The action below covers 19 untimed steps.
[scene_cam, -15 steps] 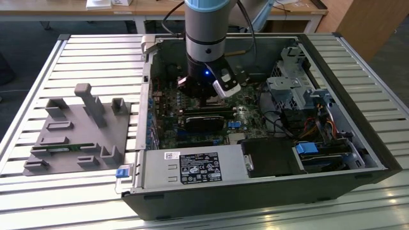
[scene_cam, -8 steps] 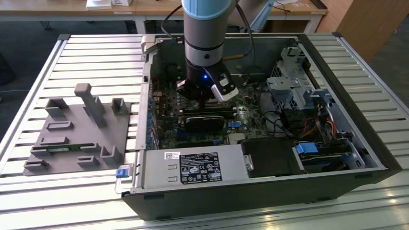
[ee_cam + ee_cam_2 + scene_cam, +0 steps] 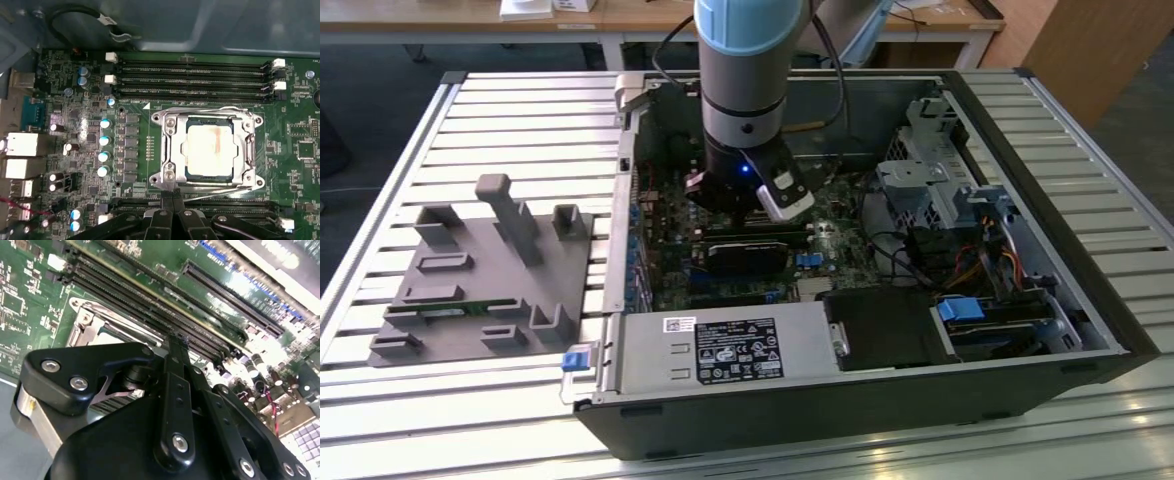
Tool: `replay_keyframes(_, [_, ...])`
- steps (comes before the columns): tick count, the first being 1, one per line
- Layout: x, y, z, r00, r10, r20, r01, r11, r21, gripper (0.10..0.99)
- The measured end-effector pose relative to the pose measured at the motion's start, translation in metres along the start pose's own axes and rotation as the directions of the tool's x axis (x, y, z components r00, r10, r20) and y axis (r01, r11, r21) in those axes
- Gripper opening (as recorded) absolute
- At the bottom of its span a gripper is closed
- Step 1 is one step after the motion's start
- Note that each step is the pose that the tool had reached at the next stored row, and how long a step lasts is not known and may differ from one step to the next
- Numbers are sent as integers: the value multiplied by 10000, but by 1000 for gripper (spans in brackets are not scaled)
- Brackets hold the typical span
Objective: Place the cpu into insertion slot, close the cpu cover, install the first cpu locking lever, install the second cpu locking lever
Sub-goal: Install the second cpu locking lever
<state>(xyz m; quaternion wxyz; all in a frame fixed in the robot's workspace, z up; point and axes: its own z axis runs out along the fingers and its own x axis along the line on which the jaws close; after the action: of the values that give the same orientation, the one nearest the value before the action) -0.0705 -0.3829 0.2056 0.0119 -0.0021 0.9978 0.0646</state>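
In the first wrist view the cpu (image 3: 209, 150) lies flat in the insertion slot (image 3: 169, 176) on the green board, its dull silver face showing through the window of the cpu cover (image 3: 248, 150). The cover is down over it. Thin wire levers run along two opposite sides of the socket, one (image 3: 200, 110) by the memory slots and one (image 3: 225, 187) by my fingers. My gripper (image 3: 173, 194) is shut with nothing between its black fingers, its tips at the socket's edge beside a corner screw. In the second wrist view the gripper (image 3: 176, 347) stands over the socket's corner (image 3: 84, 322).
The arm (image 3: 740, 100) reaches down into an open computer case (image 3: 1067, 300) on a slatted table. Long black memory slots (image 3: 192, 80) flank the socket. Cables and drive bays (image 3: 961, 230) fill the exterior view's right. A grey holder (image 3: 480, 270) stands at the exterior view's left.
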Motion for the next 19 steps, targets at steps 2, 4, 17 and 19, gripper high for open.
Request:
replay_keyframes(2, [11,-27,-4,10000,4,1,-4,9999,-151,106])
replay_keyframes(4, [23,-47,-7,10000,7,1,-7,9996,-278,106])
replay_keyframes(17, [52,-102,36,10000,21,4,-21,9960,-889,106])
replay_keyframes(19, [58,-105,48,10000,22,3,-21,9955,-944,106])
